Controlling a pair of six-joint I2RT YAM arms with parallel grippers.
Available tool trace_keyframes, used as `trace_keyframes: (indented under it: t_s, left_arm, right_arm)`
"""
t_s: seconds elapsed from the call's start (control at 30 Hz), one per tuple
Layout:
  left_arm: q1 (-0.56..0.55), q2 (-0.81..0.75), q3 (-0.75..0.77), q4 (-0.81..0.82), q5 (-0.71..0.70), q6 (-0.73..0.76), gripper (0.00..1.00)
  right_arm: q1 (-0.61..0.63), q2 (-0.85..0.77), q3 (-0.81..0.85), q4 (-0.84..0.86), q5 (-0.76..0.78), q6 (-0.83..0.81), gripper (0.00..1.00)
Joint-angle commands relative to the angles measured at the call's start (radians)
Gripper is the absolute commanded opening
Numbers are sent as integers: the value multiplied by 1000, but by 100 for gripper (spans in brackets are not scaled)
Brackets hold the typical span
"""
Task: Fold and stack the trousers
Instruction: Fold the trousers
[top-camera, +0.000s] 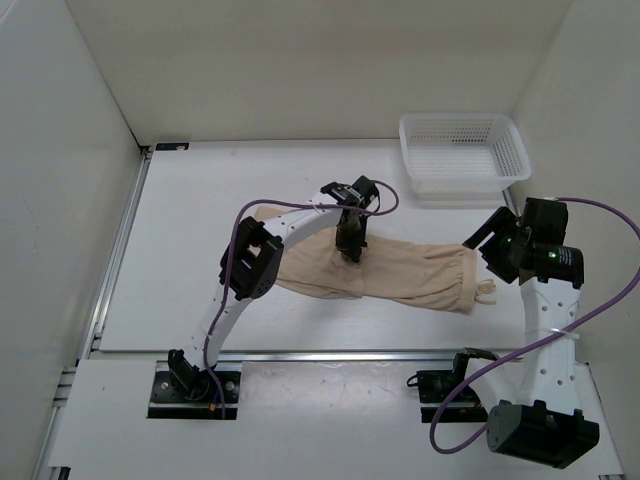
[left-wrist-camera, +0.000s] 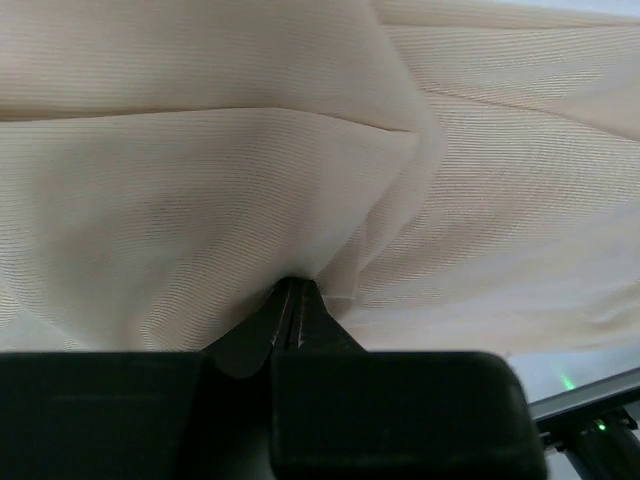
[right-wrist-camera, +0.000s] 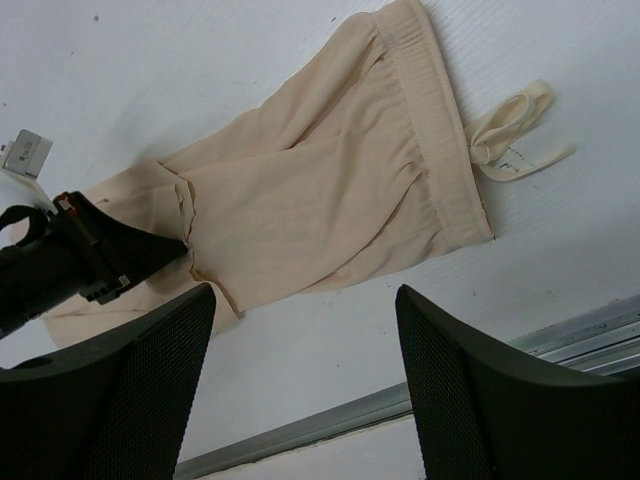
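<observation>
The beige trousers lie across the middle of the table, waistband and drawstring at the right end. My left gripper is shut on a pinch of the trousers' fabric near their middle; in the left wrist view the cloth bunches at the closed tips. My right gripper hovers just right of the waistband, open and empty. In the right wrist view its fingers frame bare table, with the trousers and drawstring beyond.
A white mesh basket stands at the back right of the table. A metal rail runs along the near edge, and white walls enclose the table on three sides.
</observation>
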Motion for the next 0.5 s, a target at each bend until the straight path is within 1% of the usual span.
trace_keyframes:
  t_s: [0.0,0.07,0.2,0.23,0.3,0.37,0.43,0.47]
  left_arm:
    - [-18,-34,88,31,44,30,10]
    - [-29,-46,113,31,62,45,10]
    - [-29,-133,160,31,86,84,10]
    - [-29,-176,171,40,87,97,10]
    - [-3,-224,171,41,96,108,12]
    - [28,-301,139,41,96,117,14]
    - [106,-357,52,41,59,130,15]
    - [143,-417,12,41,41,130,15]
  right_arm:
    - [5,-6,7,7,-17,-20,78]
    - [5,-6,16,7,-17,-20,78]
    - [14,-6,16,7,-17,-20,78]
    - [14,-6,16,7,-17,-20,78]
    - [14,-6,16,7,-17,-20,78]
    - [14,-6,16,7,-17,-20,78]
    - [14,-6,16,7,-17,-20,78]
    - [14,-6,16,7,-17,-20,78]
